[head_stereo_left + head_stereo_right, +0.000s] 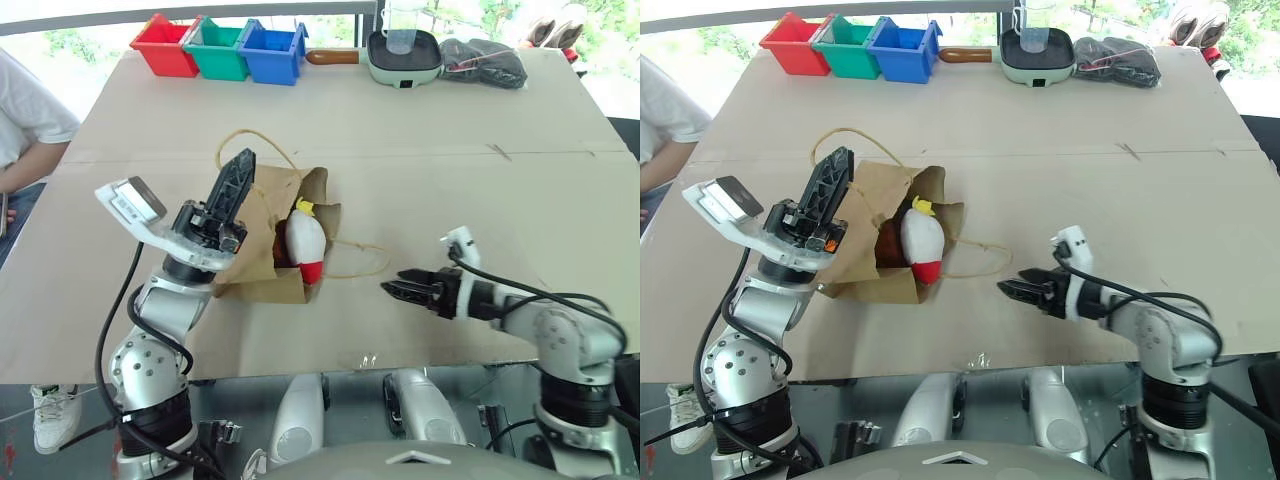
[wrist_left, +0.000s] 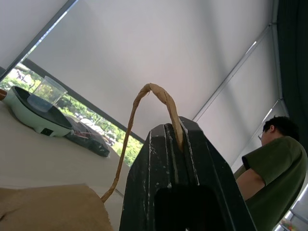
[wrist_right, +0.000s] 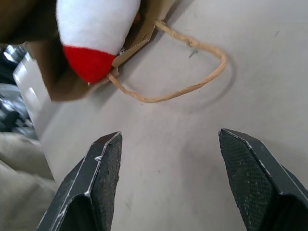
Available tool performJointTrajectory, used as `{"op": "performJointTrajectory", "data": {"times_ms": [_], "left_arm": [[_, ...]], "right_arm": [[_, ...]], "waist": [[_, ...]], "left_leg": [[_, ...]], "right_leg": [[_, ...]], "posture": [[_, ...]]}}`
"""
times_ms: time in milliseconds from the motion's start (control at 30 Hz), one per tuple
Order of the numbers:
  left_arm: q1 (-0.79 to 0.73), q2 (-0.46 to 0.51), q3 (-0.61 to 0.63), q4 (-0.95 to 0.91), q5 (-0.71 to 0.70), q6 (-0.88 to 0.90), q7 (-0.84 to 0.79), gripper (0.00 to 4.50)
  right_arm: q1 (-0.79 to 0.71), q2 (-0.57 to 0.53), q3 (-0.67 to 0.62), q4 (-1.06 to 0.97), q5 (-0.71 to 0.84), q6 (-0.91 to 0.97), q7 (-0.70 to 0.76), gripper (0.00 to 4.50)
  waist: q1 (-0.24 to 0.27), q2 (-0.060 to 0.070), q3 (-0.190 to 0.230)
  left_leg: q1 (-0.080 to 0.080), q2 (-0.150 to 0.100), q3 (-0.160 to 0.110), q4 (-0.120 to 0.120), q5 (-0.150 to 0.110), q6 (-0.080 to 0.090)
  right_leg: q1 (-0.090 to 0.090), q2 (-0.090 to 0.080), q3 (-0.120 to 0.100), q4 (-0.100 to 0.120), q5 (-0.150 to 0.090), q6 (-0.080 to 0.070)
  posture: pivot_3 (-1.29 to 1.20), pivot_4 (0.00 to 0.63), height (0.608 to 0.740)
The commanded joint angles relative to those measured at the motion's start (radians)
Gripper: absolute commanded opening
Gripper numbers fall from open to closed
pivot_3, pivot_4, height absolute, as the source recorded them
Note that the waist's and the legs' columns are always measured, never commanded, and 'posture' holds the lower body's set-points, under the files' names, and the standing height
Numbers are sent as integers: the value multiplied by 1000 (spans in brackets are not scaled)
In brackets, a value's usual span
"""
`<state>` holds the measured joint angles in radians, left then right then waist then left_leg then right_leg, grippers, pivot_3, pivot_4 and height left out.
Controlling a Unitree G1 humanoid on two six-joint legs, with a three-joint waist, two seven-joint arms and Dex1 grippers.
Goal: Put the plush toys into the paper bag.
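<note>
Left pincer (image 1: 236, 180) clamps a cord handle (image 2: 153, 94) of the brown kraft paper bag (image 1: 262, 245); right pincer (image 1: 392, 289) hangs apart, empty. Red-and-white plush (image 1: 305, 243) and orange-brown lump (image 1: 890, 246) sit in the bag's mouth, back from the table's (image 1: 420, 150) front edge; task looks nearly finished.

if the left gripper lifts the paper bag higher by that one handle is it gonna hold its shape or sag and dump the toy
Probably sag: the paper bag already looks creased and slumped on the table, so it seems thin and floppy. With the left gripper shut on one cord handle, the mouth would likely tilt. The plush toy pokes out of the opening and looks light, so it might slide out.
</note>
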<state>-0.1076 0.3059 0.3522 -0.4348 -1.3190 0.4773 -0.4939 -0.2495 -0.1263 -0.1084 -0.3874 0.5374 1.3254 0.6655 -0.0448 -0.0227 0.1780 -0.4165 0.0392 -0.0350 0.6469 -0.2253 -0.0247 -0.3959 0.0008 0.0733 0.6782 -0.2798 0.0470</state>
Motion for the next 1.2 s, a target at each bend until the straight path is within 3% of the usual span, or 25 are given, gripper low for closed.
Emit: {"op": "performJointTrajectory", "data": {"times_ms": [33, 100, 200, 233, 267, 333, 500, 667, 767, 1067, 1167, 1200], "left_arm": [[-11, 14, 10, -8, -16, 1, -13, 0], [-13, 18, 10, -9, -17, 4, -12, 0], [-12, 22, 11, -19, -19, 4, -3, 0], [-11, 23, 14, -22, -20, 4, 0, 0], [-11, 23, 16, -25, -21, 3, 5, 0], [-15, 26, 24, -30, -29, 1, 17, 0], [-123, 83, 78, 41, -32, -10, 53, 0], [-261, 187, 96, 179, 31, 9, 23, 0], [-291, 256, 14, 275, 165, 35, -51, 0], [-327, 279, -130, 409, 416, 11, -218, 0], [-314, 305, -126, 418, 442, -6, -348, 0], [-312, 311, -119, 422, 435, -1, -383, 0]], "right_arm": [[-52, 22, 48, 84, 1, -88, -24, 3005], [-89, 51, 74, 185, -24, -188, -32, 3005], [-120, 99, 44, 247, 32, -353, 44, 1762], [-126, 110, 30, 248, 57, -378, 61, 998], [-131, 113, 24, 244, 77, -391, 73, 812], [-162, 130, -18, 217, 158, -397, 81, 19], [-388, 122, -108, 108, 398, -343, 28, 19], [-582, 39, -136, 91, 520, -299, -58, 19], [-556, -68, -107, 70, 501, -283, -51, 19], [-440, -252, 31, -12, 347, -340, -78, 19], [-432, -293, 33, -59, 370, -336, -57, 713], [-435, -306, 24, -73, 390, -329, -53, 1179]], "waist": [[3, 0, 0], [6, -1, 0], [4, 0, 0], [4, 0, 0], [4, 0, 0], [4, 0, 0], [4, 0, 1], [6, 0, 1], [10, 0, 1], [-2, 0, 1], [0, 0, 1], [1, 0, 1]], "left_leg": [[0, 0, 0, 0, 0, 0], [-1, 0, 0, 0, 0, 0], [-1, -1, 0, 0, 0, 0], [-1, -1, 0, 0, 0, 0], [-1, 0, 0, 0, 0, 0], [-1, 0, 0, 0, 0, 0], [-2, 0, -1, 0, 0, 0], [-1, 0, -1, -1, 0, 0], [-2, -1, -1, -2, 0, 0], [-2, -1, 0, -5, 0, 0], [-2, 0, 0, -5, 0, 0], [-2, 0, 0, -6, 0, 0]], "right_leg": [[0, 0, 0, 0, 0, 0], [0, -1, -1, -1, 0, 0], [0, -1, 0, -1, 0, 0], [0, -1, -1, -1, 0, 0], [0, -1, -1, -1, 0, 0], [0, -1, -1, -1, 0, 0], [0, -1, -2, 1, 0, 0], [0, -1, -2, 0, 0, 0], [-1, -2, -3, -2, 0, 0], [-2, -2, -1, -2, 0, 0], [-3, -1, -1, -1, 0, 0], [-4, -1, -1, -1, 0, 0]], "posture": [[0, 150, 740], [0, 150, 740], [0, 150, 740], [0, 150, 740], [0, 150, 740], [0, 150, 740], [0, 150, 740], [0, 150, 740], [0, 150, 740], [0, 150, 740], [0, 150, 740], [0, 150, 740]]}}
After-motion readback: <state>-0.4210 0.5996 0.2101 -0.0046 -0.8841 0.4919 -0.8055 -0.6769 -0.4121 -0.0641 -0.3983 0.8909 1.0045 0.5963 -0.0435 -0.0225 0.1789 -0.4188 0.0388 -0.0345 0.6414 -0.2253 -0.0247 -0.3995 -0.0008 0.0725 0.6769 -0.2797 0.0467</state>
